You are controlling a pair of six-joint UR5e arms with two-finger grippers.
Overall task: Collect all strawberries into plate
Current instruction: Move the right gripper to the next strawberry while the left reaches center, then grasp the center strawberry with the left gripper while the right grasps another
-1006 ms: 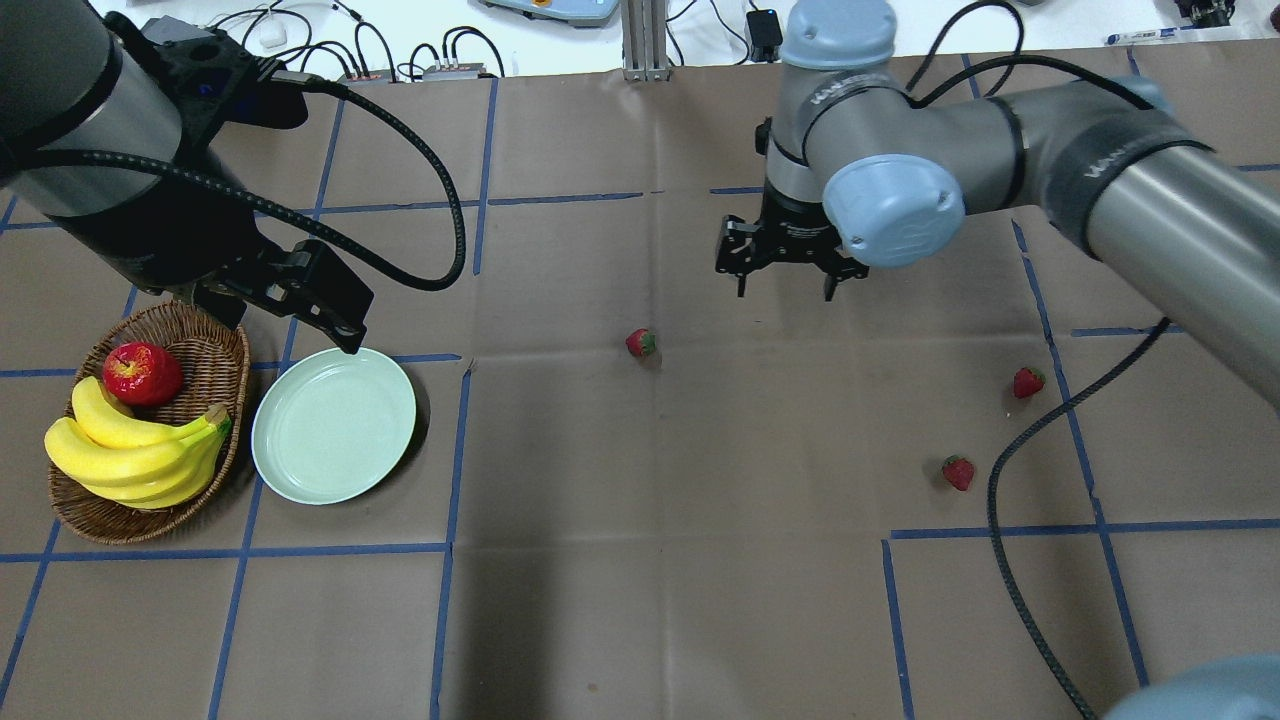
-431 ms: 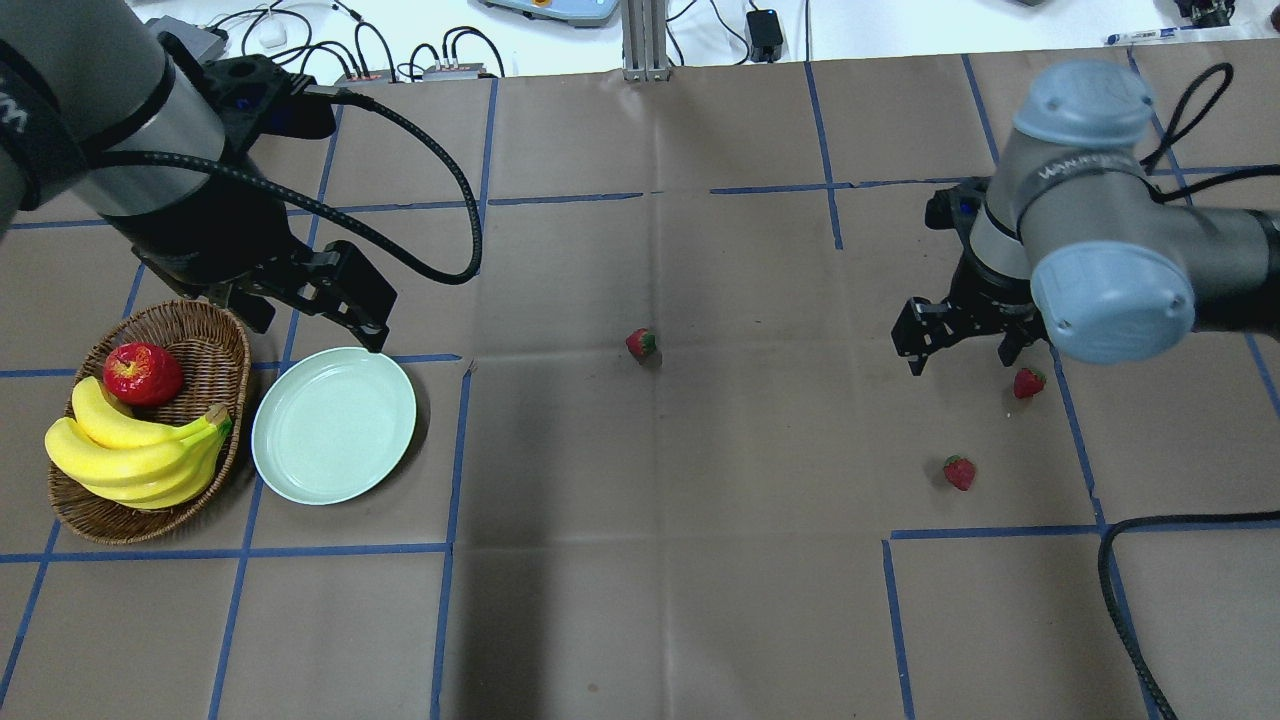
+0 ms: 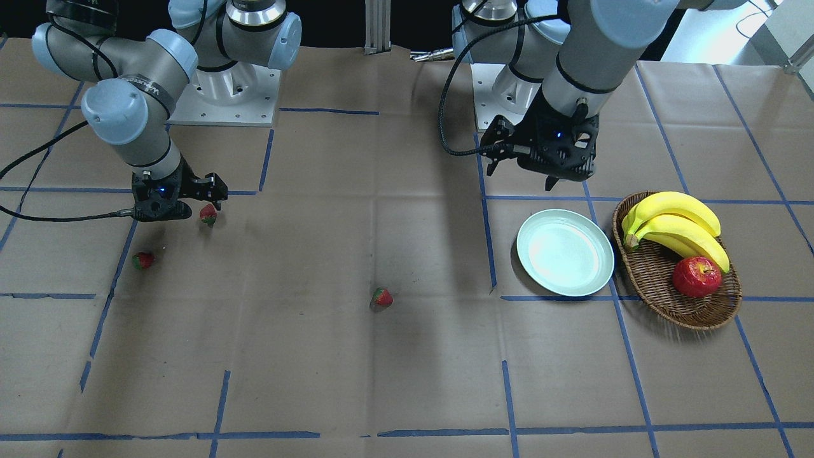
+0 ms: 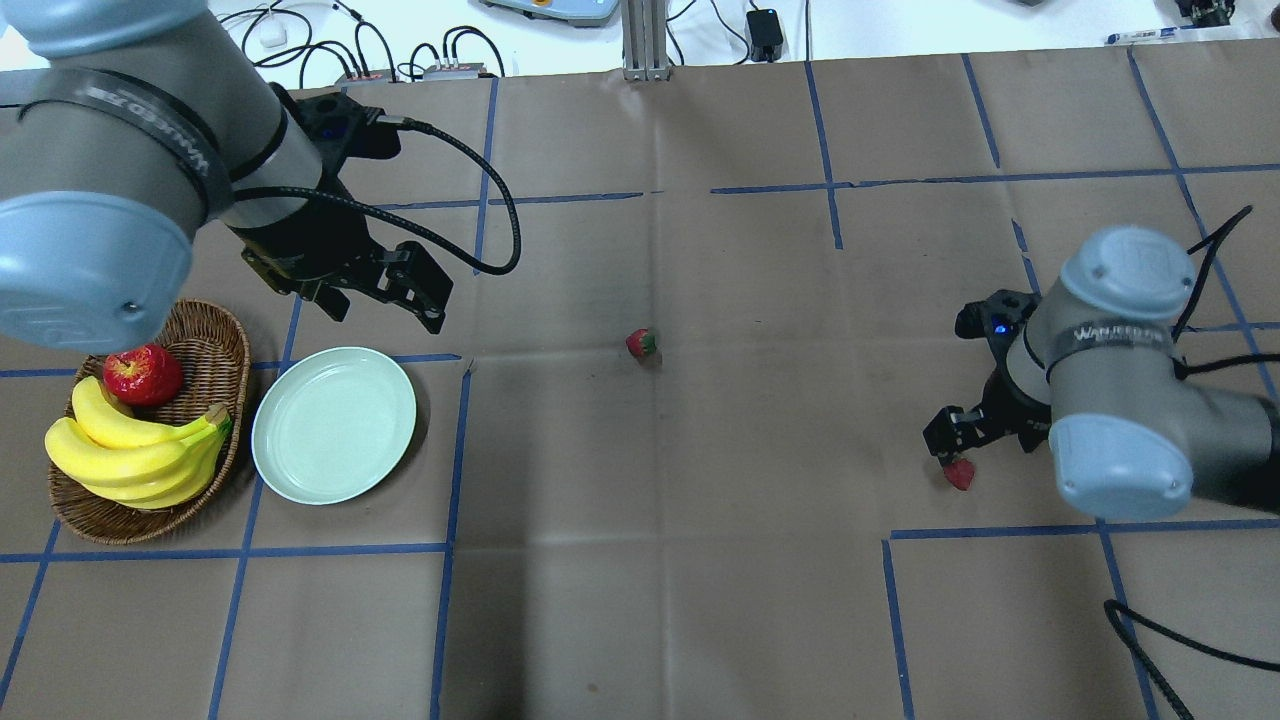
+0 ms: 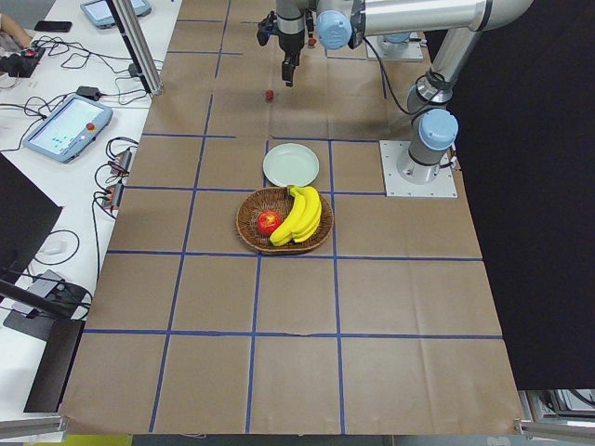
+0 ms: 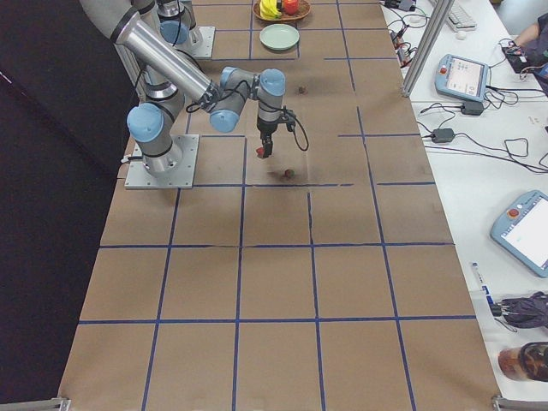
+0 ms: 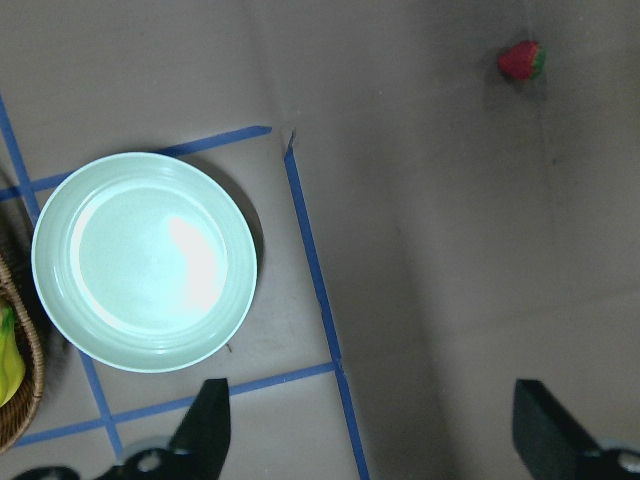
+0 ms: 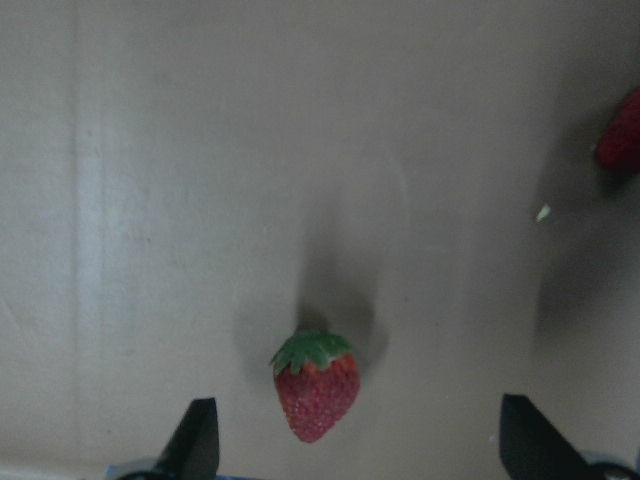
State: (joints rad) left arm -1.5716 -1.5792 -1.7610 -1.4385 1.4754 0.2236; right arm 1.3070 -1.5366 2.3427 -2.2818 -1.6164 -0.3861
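Observation:
Three strawberries lie on the brown paper. One is mid-table, also in the left wrist view. My right gripper is open and hovers just over a second strawberry, which shows between the fingertips in the right wrist view. The third strawberry is hidden by the right arm in the overhead view and shows at the right wrist view's edge. The mint-green plate is bare. My left gripper is open and empty, above the table just beyond the plate.
An oval wicker basket with a bunch of bananas and a red apple stands against the plate's left side. The right arm's black cable trails over the near right of the table.
My right arm has swung from mid-table to the right and toward the robot, ending over the near right strawberry. My left gripper has shifted right, off the plate's far edge. Both stayed open.

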